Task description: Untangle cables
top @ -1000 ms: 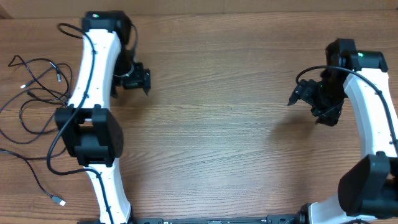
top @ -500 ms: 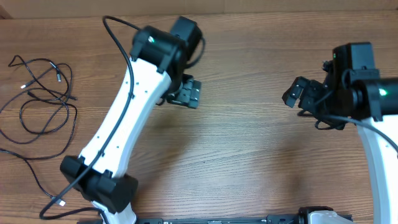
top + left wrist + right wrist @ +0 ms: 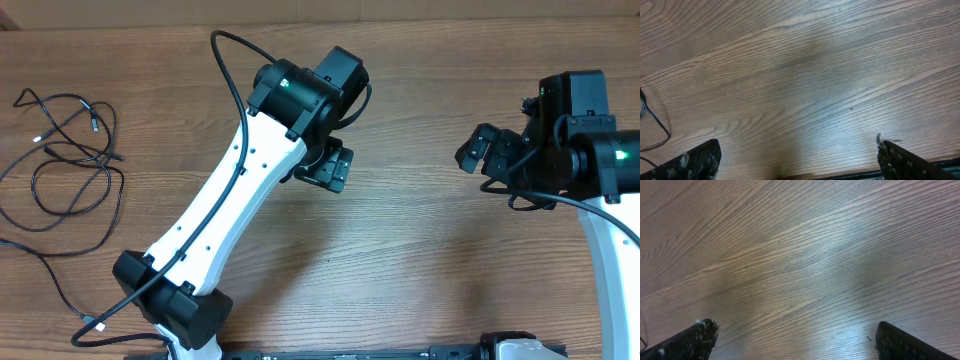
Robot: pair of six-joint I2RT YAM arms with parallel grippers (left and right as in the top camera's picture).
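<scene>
The cables [image 3: 75,152] lie at the far left side of the wooden table [image 3: 400,250], as a loose tangle of thin black loops which cross each other in several places. One long cord runs from the tangle down toward the near edge of the table and ends in a small silver-tipped plug [image 3: 95,322]. No gripper touches the cables; both are well apart from them. The left gripper [image 3: 325,165] hangs over the bare wood near the middle of the table, at the end of its white arm, which reaches diagonally across. In the left wrist view its fingers [image 3: 695,160] stand wide apart, with only wood grain between them, and a thin dark wire shows at the left edge; I cannot tell which wire it is. The right gripper [image 3: 490,150] is over the right part of the table. Its fingers [image 3: 690,340] are also spread wide and hold nothing.
</scene>
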